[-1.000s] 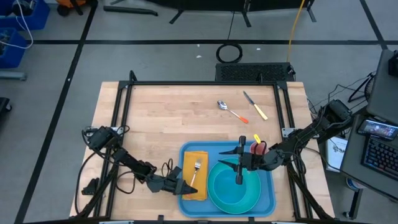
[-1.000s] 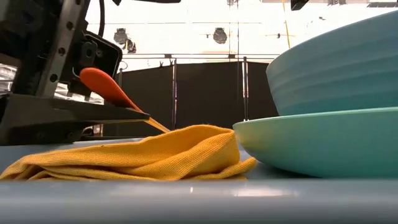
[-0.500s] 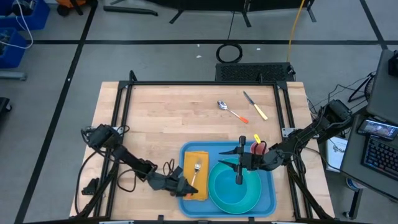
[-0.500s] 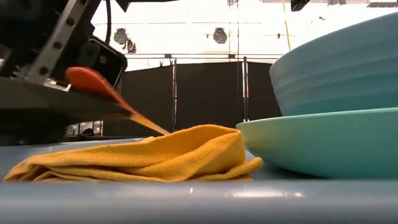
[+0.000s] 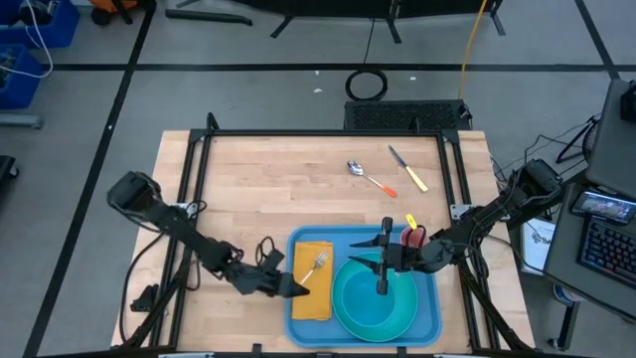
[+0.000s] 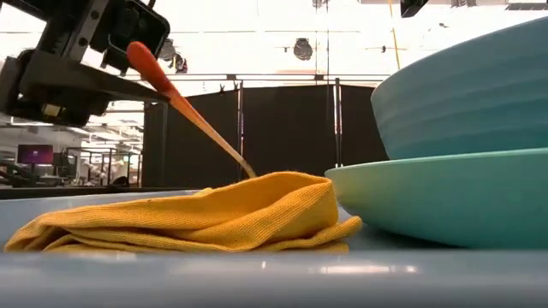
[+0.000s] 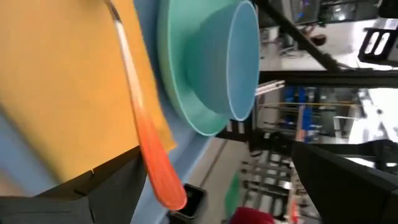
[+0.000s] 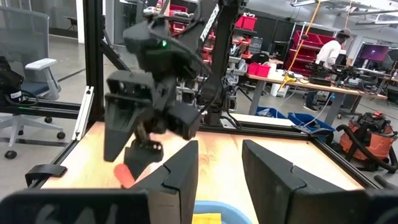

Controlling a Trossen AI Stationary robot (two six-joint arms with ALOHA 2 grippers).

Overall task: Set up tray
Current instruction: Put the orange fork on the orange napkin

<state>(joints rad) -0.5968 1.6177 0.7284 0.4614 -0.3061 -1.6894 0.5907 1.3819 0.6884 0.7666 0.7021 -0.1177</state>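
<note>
The blue tray (image 5: 429, 320) lies at the table's near edge. On it lie an orange-yellow napkin (image 5: 310, 298) and a teal plate (image 5: 346, 316) with a teal bowl (image 5: 383, 298) standing in it. A fork (image 5: 318, 265) with an orange handle slants over the napkin, its tines (image 6: 247, 171) on the cloth. My left gripper (image 5: 288, 287) hovers open at the tray's left rim, under the fork's handle. My right gripper (image 5: 370, 263) hangs level above the bowl, open, with nothing between its fingers (image 8: 180, 174). My left gripper stands open, and the fork's orange handle (image 7: 155, 163) lies on one finger (image 6: 94, 85) near the handle's free end. That finger comes from the table's left, almost level, under the handle. The handle end is raised and the fork slopes down to its tines on the napkin.
A spoon (image 5: 364, 173) and a yellow-handled knife (image 5: 408, 169) lie on the bare wood toward the far right. A black frame (image 5: 199, 189) borders the tabletop. Bare wood stretches left of the tray and behind it.
My left gripper has risen and drawn back a little toward the table's left, staying open. The fork's handle end has gone up with it and the fork has turned to a slant. Its tines have stayed on the napkin.
</note>
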